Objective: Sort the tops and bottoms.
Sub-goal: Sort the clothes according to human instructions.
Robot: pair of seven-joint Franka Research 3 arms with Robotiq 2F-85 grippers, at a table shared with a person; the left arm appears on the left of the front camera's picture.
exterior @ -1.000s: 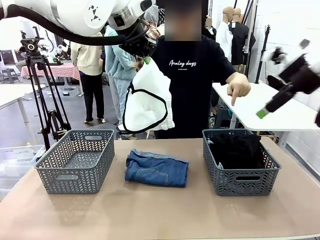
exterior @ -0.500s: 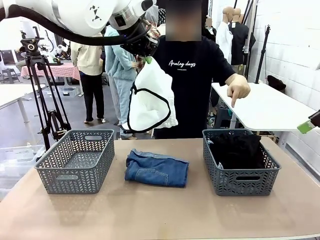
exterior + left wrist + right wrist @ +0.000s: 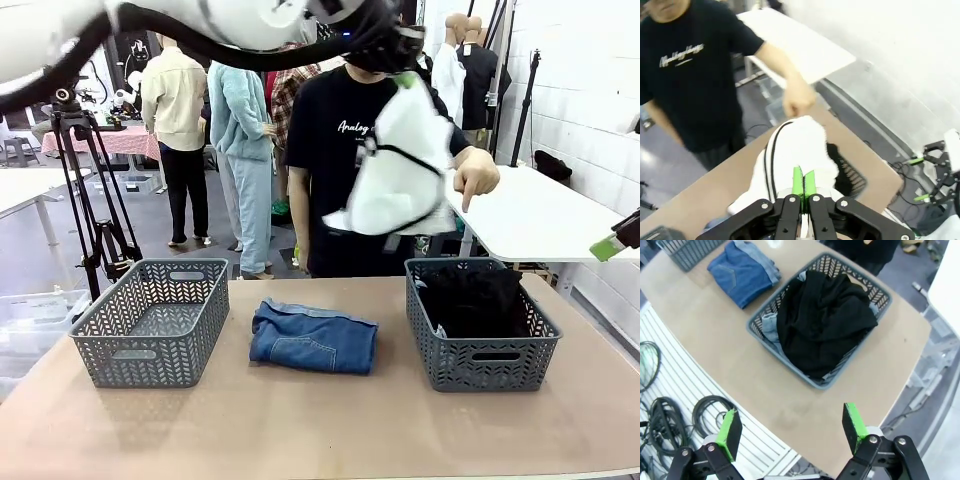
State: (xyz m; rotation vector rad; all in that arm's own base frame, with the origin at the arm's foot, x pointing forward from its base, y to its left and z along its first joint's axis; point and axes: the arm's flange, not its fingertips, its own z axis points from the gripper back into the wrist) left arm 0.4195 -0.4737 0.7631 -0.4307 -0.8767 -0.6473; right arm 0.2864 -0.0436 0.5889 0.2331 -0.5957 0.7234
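**White top in the air, short of the right basket**

White top, black-trimmed, hangs from the left gripper. The pads are pressed together on its upper edge, and the cloth trails down and out at a slant. It is high over the table, in front of the person. The right basket lies below and slightly to the robot's right of the fingers, with the black top inside. The person's hand points down at that basket. The jeans are folded mid-table. Right gripper: fingers spread, holding nothing, off past the table's right end. The left arm is the nearer one.
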